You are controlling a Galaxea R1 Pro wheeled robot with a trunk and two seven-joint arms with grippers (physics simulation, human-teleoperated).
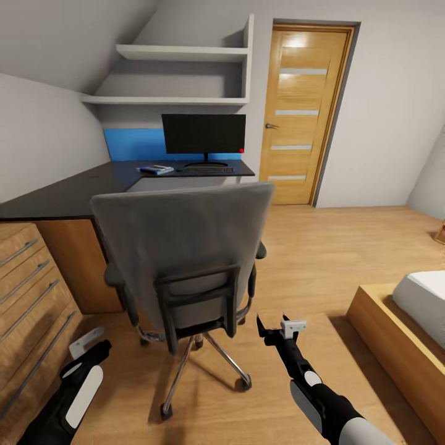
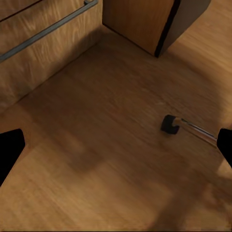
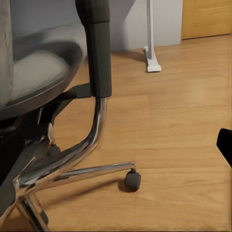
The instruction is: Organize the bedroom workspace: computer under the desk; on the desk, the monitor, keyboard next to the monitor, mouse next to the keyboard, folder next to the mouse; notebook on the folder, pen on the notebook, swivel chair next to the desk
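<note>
The swivel chair point(image 1: 185, 247) stands in front of me, its grey back towards me, before the black desk point(image 1: 74, 191). On the desk stand the monitor point(image 1: 204, 134), the keyboard point(image 1: 207, 168) at its foot, and the blue folder point(image 1: 156, 170) with small items on it, too small to tell apart. The computer, mouse, notebook and pen cannot be made out. My left gripper point(image 1: 93, 347) hangs open low by the dresser, over bare floor near a chair castor point(image 2: 170, 124). My right gripper point(image 1: 275, 330) is open, just right of the chair's armrest point(image 3: 96, 43) and chrome base point(image 3: 72, 164).
A wooden dresser point(image 1: 31, 290) with bar handles stands at the left, a bed point(image 1: 408, 334) at the right. A wooden door point(image 1: 303, 111) is behind the desk's right end, near a white desk leg point(image 3: 151, 38). Open floor lies between chair and bed.
</note>
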